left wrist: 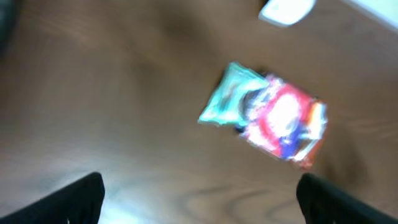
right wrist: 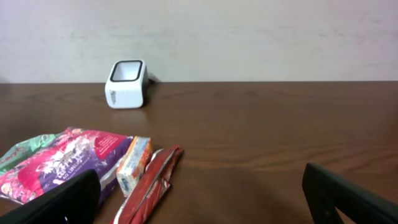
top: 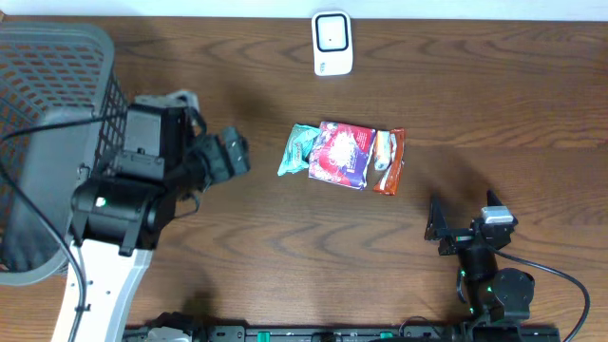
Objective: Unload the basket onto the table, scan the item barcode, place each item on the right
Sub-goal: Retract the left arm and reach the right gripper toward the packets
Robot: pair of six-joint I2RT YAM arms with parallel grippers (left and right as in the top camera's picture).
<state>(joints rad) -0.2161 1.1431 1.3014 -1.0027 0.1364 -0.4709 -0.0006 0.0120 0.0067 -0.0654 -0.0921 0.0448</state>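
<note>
- Four packets lie flat in a tight row near the middle of the wooden table (top: 285,266), none of them held.
- From the left arm's side the row runs: teal packet (top: 296,150), purple-and-red packet (top: 340,155), small orange packet (top: 383,147), dark red sachet (top: 391,176).
- The purple-and-red packet overlaps the edge of the teal packet, and the orange packet and the sachet lie against its other side.
- The white barcode scanner (top: 332,43) stands at the far edge of the table, beyond the packets and well apart from them; in the right wrist view its dark window faces upward.
- The left gripper (top: 233,154) hovers over bare wood just beside the teal packet. Its jaws are spread wide with nothing between them, and its wrist view is blurred.
- The right gripper (top: 464,220) hovers at the near right of the table, apart from the sachet. Its fingers (right wrist: 56,202) are parted wide and empty, pointing level toward the far edge, to the right of the packets and the scanner.
- A grey mesh basket (top: 57,57) stands at the table's left end, behind the left arm.
</note>
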